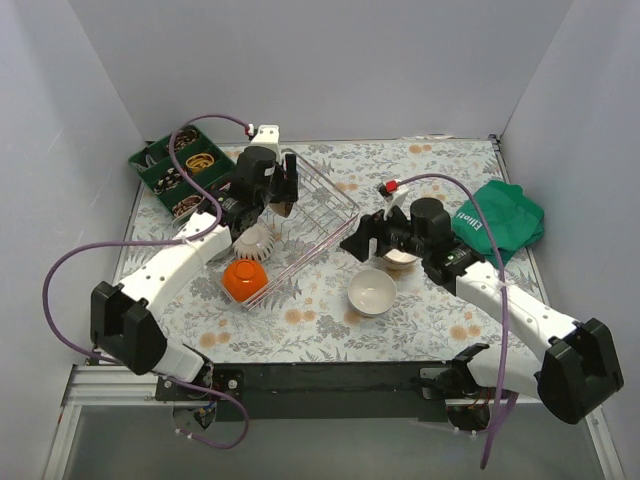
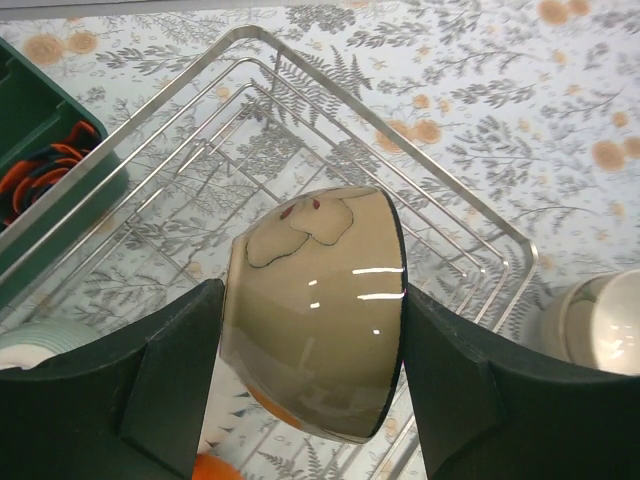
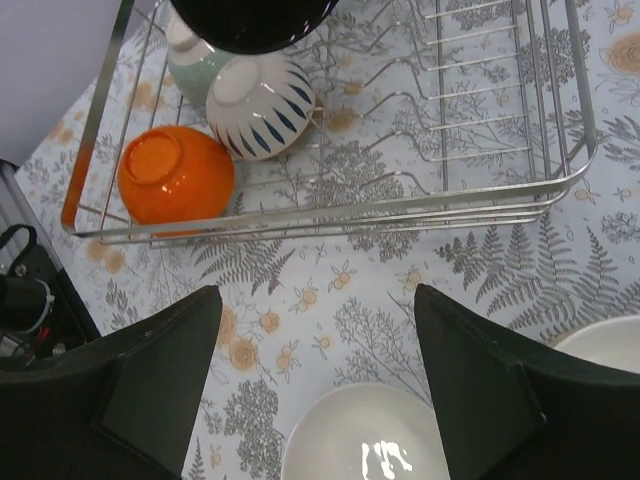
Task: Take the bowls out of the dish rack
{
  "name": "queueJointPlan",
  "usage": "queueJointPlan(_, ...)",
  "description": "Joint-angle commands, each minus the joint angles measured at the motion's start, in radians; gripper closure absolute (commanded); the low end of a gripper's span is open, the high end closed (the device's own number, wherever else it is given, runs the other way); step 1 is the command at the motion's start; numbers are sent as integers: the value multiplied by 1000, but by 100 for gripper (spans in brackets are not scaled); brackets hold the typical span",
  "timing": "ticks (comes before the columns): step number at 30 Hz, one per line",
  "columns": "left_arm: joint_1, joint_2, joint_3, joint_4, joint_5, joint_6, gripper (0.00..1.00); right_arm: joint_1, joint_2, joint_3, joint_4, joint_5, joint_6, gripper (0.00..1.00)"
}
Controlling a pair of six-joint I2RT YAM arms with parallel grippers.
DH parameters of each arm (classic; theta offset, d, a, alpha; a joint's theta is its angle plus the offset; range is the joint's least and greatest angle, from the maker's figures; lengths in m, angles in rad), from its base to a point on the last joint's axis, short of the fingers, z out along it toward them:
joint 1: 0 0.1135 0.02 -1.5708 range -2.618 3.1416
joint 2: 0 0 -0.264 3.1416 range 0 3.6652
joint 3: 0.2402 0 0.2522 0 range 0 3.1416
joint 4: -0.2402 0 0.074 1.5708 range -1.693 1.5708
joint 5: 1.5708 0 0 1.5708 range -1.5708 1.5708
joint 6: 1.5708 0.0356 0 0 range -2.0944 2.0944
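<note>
Near table, right of centre: a plain white bowl (image 1: 372, 292) stands upright on the floral cloth, outside the rack and already unloaded.
Just behind it: a second white bowl (image 1: 400, 257), partly hidden under the right arm; I cannot tell whether it is one bowl or a stack.
Right gripper (image 3: 316, 340): fingers spread wide and empty, hovering over the white bowls and facing the rack's near side.
Dish rack (image 1: 325, 210): silver wire, set diagonally left of centre, with its near-left end still loaded.
Orange bowl (image 1: 243, 280): upside down in the rack's nearest corner.
Striped bowl (image 1: 254, 243): white with dark stripes, tipped over, just behind the orange one and touching it.
Pale bowl (image 3: 195, 55): further in beside the striped one and only partly seen.
Left gripper (image 2: 315, 385): clamped on the beige bowl (image 2: 315, 300), one finger at its base, the other across its rim.
Beige bowl, position: held on edge above the rack wires, clear of the tines, its dark inside facing right.
Step in hand: carrying out one bowl, with at least three left in the rack.
Next move calls for: swinging it right over the rack's rim, then handing it over to the right gripper.
Far left: green compartment tray (image 1: 165, 170), not involved.
</note>
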Motion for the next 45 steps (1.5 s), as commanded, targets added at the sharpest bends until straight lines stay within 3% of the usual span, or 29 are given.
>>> queueJointPlan(1, 0, -140, -45, 135, 48, -127, 100, -46, 89, 88, 202, -103, 97, 15)
queueJointPlan(12, 2, -239, -172, 247, 185, -282, 100, -58, 344, 221, 388, -213, 212, 16)
queueJointPlan(23, 3, -291, -269, 334, 314, -365, 100, -63, 488, 321, 403, -228, 259, 27)
queueJointPlan(26, 1, -298, -285, 351, 314, -383, 100, -63, 515, 344, 409, -251, 262, 38)
queueJointPlan(29, 3, -296, -288, 357, 354, -390, 100, -63, 525, 353, 408, -265, 262, 60)
queueJointPlan(30, 2, -298, -294, 361, 355, -390, 100, -63, 521, 350, 408, -266, 262, 75)
queueJointPlan(33, 2, -301, -300, 362, 351, -385, 100, -65, 501, 335, 406, -266, 260, 97)
queueJointPlan(36, 1, -311, -308, 365, 335, -365, 100, -66, 475, 309, 402, -266, 257, 99)
queueJointPlan(39, 1, -334, -320, 368, 296, -335, 81, -72, 438, 290, 348, -259, 236, 99)
queueJointPlan(40, 3, -342, -329, 368, 280, -327, 61, -74, 424, 286, 322, -239, 223, 99)
queueJointPlan(42, 3, -365, -334, 371, 259, -289, 43, -77, 377, 274, 225, -187, 175, 99)
queueJointPlan(43, 2, -374, -337, 371, 249, -276, 29, -78, 363, 273, 180, -168, 157, 99)
queueJointPlan(45, 1, -399, -347, 371, 207, -250, 17, -84, 316, 280, 85, -106, 101, 99)
